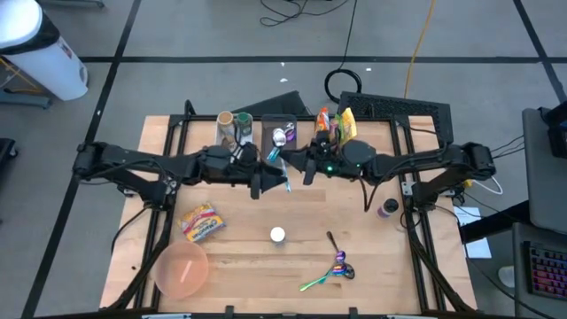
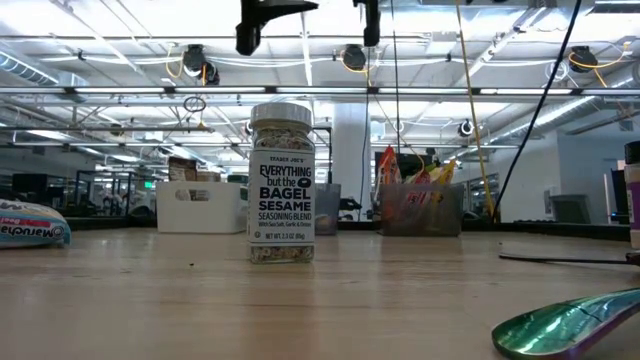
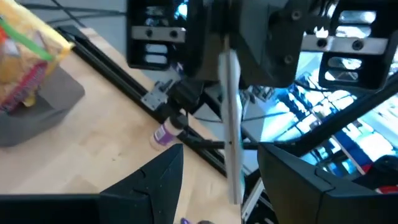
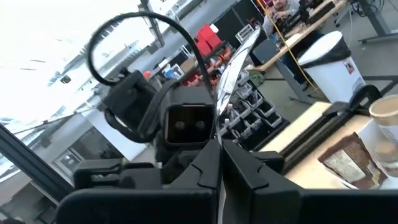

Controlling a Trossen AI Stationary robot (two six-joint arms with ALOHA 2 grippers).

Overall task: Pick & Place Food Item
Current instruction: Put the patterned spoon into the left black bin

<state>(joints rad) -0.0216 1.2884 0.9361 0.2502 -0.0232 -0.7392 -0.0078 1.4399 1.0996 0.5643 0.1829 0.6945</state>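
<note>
A thin, flat, silvery strip (image 3: 231,124), seen edge-on, hangs high over the table's middle (image 1: 284,177); what it is I cannot tell. My right gripper (image 4: 219,163) is shut on it and reaches in from the table's right (image 1: 303,168). My left gripper (image 3: 227,186) faces it from the left (image 1: 266,182) and is open. Its two fingers stand on either side of the strip, with a gap on each side. A seasoning jar (image 2: 281,185) stands upright on its base near the table's front (image 1: 277,235). A noodle packet (image 1: 201,221) lies flat at the front left. My right gripper pinches one end of the strip (image 4: 221,140) between its two shut fingers. The fingers come about level from the table's right. The strip is lifted clear of the table and runs on from the fingertips toward my left gripper.
A pink bowl (image 1: 182,268) sits at the front left corner. Shiny spoons (image 1: 332,266) lie at the front right. A small purple bottle (image 1: 388,208) stands at the right. Cups (image 1: 235,128), a dark tray (image 1: 276,124) and snack packets (image 1: 337,124) line the far edge.
</note>
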